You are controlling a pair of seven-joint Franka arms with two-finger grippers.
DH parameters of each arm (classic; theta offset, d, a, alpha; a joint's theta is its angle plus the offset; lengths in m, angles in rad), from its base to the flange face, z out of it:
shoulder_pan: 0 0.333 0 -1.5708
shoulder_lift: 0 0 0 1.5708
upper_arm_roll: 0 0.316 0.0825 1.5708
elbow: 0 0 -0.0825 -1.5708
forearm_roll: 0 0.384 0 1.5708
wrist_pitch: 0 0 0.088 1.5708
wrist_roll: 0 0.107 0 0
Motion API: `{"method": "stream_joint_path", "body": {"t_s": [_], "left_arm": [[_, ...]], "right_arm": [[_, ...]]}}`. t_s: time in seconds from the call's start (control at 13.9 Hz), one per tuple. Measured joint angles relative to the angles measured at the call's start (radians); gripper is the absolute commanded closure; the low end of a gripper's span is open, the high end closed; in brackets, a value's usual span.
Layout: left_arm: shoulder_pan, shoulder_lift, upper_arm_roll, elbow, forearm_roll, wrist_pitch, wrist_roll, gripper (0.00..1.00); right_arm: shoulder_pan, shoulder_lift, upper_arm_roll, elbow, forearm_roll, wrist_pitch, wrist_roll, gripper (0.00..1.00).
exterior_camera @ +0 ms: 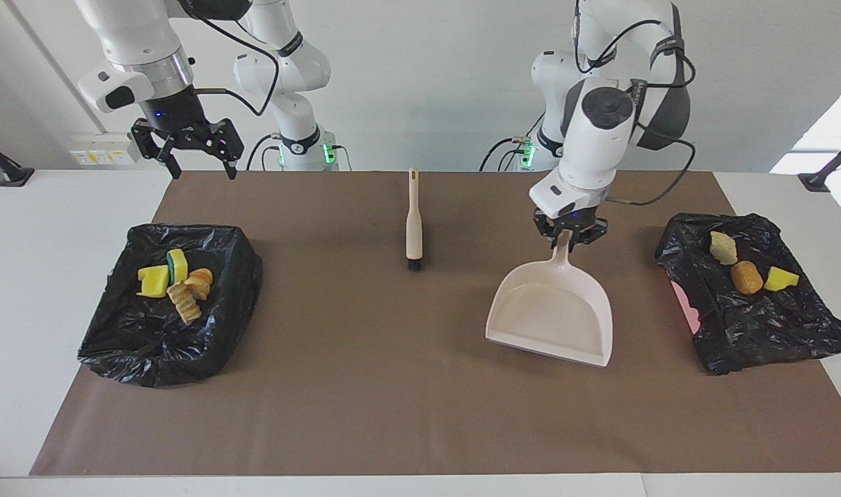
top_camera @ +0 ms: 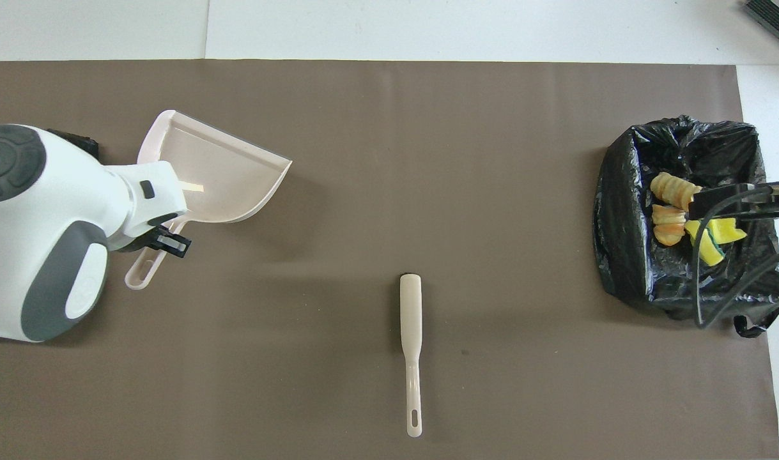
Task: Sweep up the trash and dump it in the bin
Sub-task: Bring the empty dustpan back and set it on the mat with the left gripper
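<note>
Both bins (exterior_camera: 793, 338) (exterior_camera: 116, 345) held trash (exterior_camera: 746, 277); left gripper (exterior_camera: 569, 233) pinched the empty dustpan (exterior_camera: 551, 317), right gripper (exterior_camera: 189, 148) spread, brush (exterior_camera: 412, 228) between.

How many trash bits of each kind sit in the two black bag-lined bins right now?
Plain yellow sponge pieces: 2
Green-topped yellow sponge: 1
Orange-brown bread-like lumps: 3
Pale beige lump: 1
Total: 7

Brush, dustpan and both bins interrupt mat (exterior_camera: 392, 386)

One high camera faces the robots across the table; another looks steeply down; both share the brown mat (exterior_camera: 420, 386).
</note>
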Motion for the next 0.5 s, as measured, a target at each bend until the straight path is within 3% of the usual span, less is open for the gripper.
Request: {"method": "stream_joint_path", "body": {"t_s": [0.22, 0.5], "left_arm": [[-0.1, 0.156, 0.001, 0.153, -0.046, 0.008, -0.163, 1.0], [-0.185, 0.303, 0.001, 0.342, -0.051, 0.01, -0.331, 1.0]], "right_arm": [[0.0, 0.0, 0.001, 0.0, 0.0, 0.0, 0.008, 0.0], [0.0, 0.0, 0.001, 0.0, 0.0, 0.0, 0.008, 0.0]]}}
